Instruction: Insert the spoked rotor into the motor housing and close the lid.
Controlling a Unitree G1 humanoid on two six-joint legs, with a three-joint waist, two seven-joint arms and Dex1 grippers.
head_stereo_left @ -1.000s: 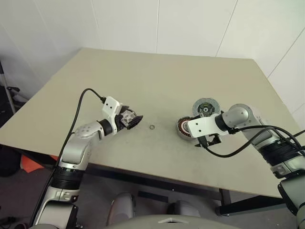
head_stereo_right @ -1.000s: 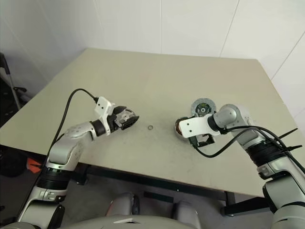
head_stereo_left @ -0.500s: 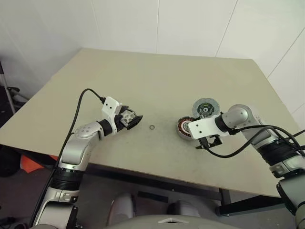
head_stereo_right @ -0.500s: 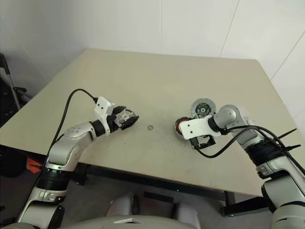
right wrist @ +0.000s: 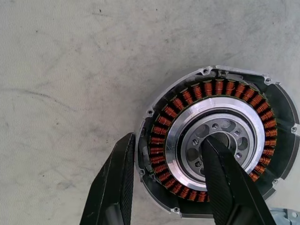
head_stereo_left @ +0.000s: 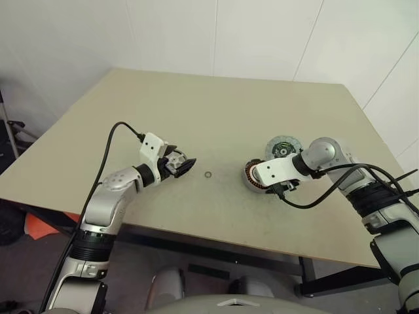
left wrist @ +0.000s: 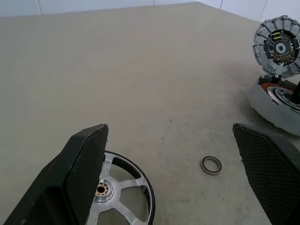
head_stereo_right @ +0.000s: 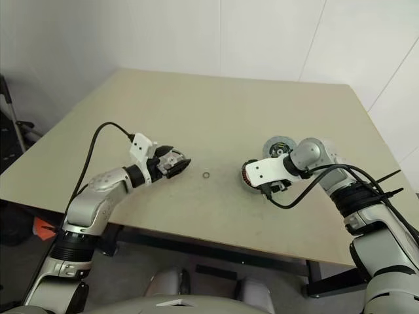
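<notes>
The motor housing (right wrist: 213, 140), a squat grey cup with copper windings and a silver centre, sits on the table's right side (head_stereo_left: 251, 175). My right gripper (right wrist: 167, 138) points down onto it. One finger (right wrist: 117, 183) presses the outer wall and the other sits in the centre bore, so the jaws clamp the winding ring. The finned round lid (head_stereo_left: 283, 148) rests just beyond the housing. My left gripper (head_stereo_left: 186, 165) hovers open at the left. The spoked rotor (left wrist: 119, 197) lies low between its wide fingers, beside one pad (left wrist: 86, 159), not clamped.
A tiny thin ring (head_stereo_left: 208, 175) lies on the tan table (head_stereo_left: 196, 104) between the two grippers. Black cables trail from both wrists. The table's front edge runs close behind both arms, and white walls stand at the back.
My right gripper's jaws have narrowed from wide open onto the housing's wall, and the hand has edged in over the housing. The left arm has not moved.
</notes>
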